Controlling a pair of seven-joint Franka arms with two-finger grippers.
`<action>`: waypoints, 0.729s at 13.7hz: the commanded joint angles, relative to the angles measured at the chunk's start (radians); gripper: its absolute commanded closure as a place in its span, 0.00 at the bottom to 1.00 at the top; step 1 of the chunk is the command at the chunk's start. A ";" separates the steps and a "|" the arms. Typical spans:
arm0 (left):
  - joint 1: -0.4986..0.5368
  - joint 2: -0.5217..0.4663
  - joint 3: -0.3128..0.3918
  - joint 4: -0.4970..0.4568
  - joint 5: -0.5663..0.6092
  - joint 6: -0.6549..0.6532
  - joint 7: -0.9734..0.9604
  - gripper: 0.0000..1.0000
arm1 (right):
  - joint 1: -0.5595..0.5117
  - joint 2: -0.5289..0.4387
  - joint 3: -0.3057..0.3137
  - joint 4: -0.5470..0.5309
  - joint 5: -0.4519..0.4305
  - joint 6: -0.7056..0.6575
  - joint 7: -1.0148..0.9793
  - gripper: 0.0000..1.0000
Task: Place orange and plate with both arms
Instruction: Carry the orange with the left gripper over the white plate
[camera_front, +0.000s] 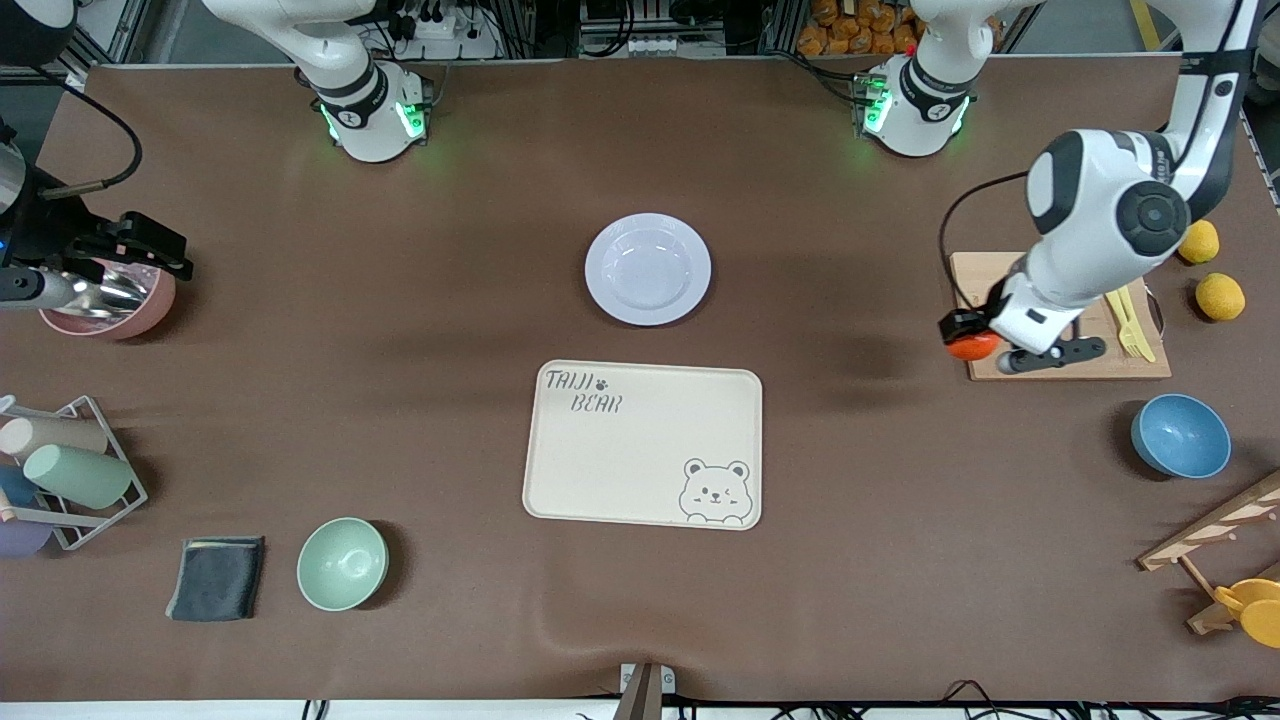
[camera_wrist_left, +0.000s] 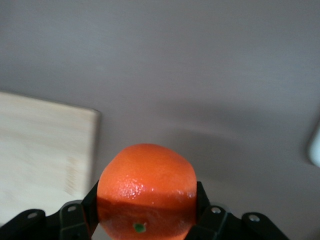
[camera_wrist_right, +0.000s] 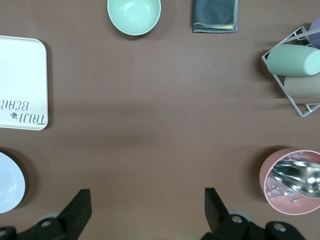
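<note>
A brown surface (camera_front: 400, 330) carries the whole layout; the orange (camera_front: 972, 346) is clamped between the fingers (camera_wrist_left: 75, 215) of the left gripper (camera_front: 975, 340), held in the air over the edge of a wooden cutting board (camera_front: 1140, 365) toward the left arm's end of the surface; in the left wrist view the orange (camera_wrist_left: 146, 190) fills the space between the two dark fingers, with the pale board (camera_wrist_left: 40, 150) beside it; on the board lie a yellow fork (camera_front: 1130, 322) and another yellow utensil (camera_front: 1060, 353); two yellow lemons (camera_front: 1220, 296) sit just beside the board, and a blue bowl (camera_front: 1180, 435) lies nearer the front camera; the plate (camera_front: 648, 269) rests empty in the middle of the surface, well apart from the orange, with the cream bear tray (camera_front: 642, 443) nearer the camera than it; the right gripper (camera_wrist_right: 147, 212) waits with its fingers (camera_wrist_right: 77, 212) wide apart over bare surface toward the right arm's end, near a pink bowl (camera_front: 110, 310) holding a metal scoop (camera_wrist_right: 300, 176); a wire rack of cups (camera_front: 65, 470), a dark cloth (camera_front: 216, 578) and a green bowl (camera_front: 342, 563) lie nearer the camera.
</note>
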 joint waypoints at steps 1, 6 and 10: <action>-0.003 0.059 -0.178 0.074 -0.024 -0.048 -0.299 1.00 | -0.002 0.016 0.005 0.028 0.004 -0.012 0.002 0.00; -0.190 0.217 -0.267 0.189 -0.013 -0.034 -0.702 1.00 | -0.001 0.021 0.005 0.028 0.004 -0.012 0.003 0.00; -0.351 0.346 -0.263 0.299 0.010 -0.031 -0.934 1.00 | 0.001 0.024 0.007 0.028 0.004 -0.010 0.002 0.00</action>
